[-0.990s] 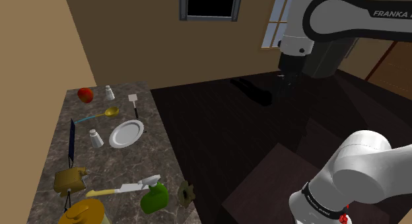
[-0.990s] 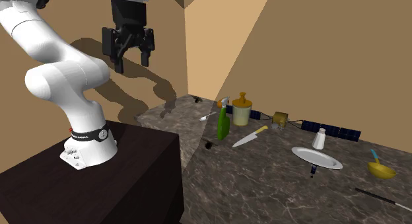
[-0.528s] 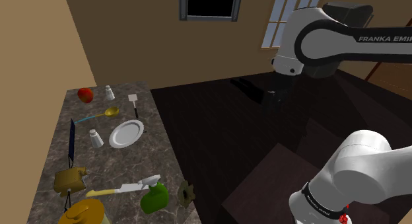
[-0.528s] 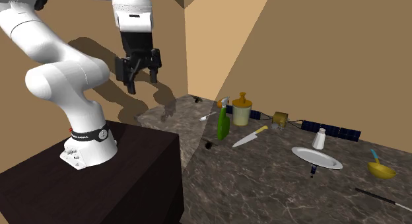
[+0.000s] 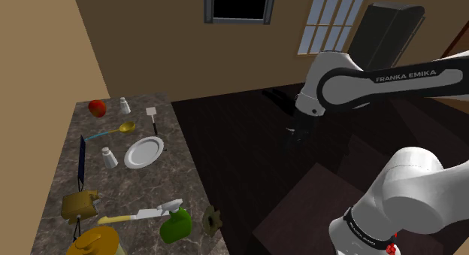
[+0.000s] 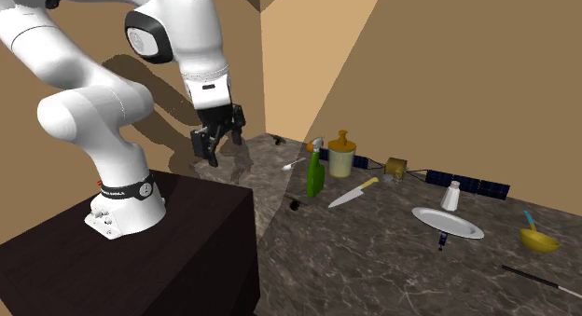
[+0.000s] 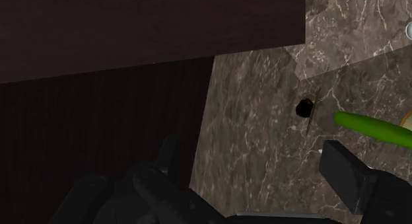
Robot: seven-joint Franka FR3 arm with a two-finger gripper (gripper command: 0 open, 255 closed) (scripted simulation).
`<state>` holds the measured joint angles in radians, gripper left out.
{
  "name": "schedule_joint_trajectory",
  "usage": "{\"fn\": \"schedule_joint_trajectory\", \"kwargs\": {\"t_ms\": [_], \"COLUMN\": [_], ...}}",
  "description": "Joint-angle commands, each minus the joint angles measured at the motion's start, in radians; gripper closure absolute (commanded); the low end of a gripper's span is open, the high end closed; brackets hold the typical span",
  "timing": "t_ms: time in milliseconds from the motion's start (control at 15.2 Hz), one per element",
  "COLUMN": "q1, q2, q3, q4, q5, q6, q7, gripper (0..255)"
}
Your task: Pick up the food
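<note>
The black jaws hang spread apart and empty, well away from the white round plate (image 5: 143, 151), and the small red round food (image 5: 96, 107) sits past that plate on the dark stone tabletop (image 5: 181, 176), so a long reach could knock it rolling.

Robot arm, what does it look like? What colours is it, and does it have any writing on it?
The arm is made of chunky, rounded white tubes with dark joints. White letters on a dark part read FRANKA EMIKA. Near its base is a black band with a small red mark. The gripper is all black, with two short fingers.
</note>
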<state>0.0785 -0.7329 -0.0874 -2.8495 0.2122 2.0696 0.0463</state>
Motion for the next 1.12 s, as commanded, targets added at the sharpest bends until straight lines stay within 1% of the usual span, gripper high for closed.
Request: {"fn": "schedule_joint_trajectory", "kwargs": {"t_ms": [0, 132, 264, 396, 528, 594, 660, 792, 858, 924, 1056], "q1": [0.035, 0.081, 0.141, 0.221, 0.328, 0.391, 0.457, 0.575, 0.614, 0.638, 0.653], "q2": [0.037, 0.094, 0.165, 0.249, 0.344, 0.395, 0.448, 0.559, 0.615, 0.669, 0.772], "q3": [-0.001, -0.009, -0.024, -0.050, -0.093, -0.121, -0.151, -0.202, -0.213, -0.215, -0.198], "q4": [-0.048, -0.081, -0.103, -0.111, -0.103, -0.091, -0.073, -0.019, 0.014, 0.048, 0.115], "q5": [0.059, 0.127, 0.211, 0.321, 0.470, 0.566, 0.676, 0.932, 1.061, 1.180, 1.382], "q6": [0.108, 0.218, 0.332, 0.446, 0.552, 0.598, 0.636, 0.676, 0.677, 0.669, 0.640], "q7": [-0.009, -0.032, -0.068, -0.125, -0.217, -0.280, -0.357, -0.544, -0.642, -0.734, -0.887], "gripper": [0, 0, 0, 0, 0, 0, 0, 0, 0, 0, 0]}}
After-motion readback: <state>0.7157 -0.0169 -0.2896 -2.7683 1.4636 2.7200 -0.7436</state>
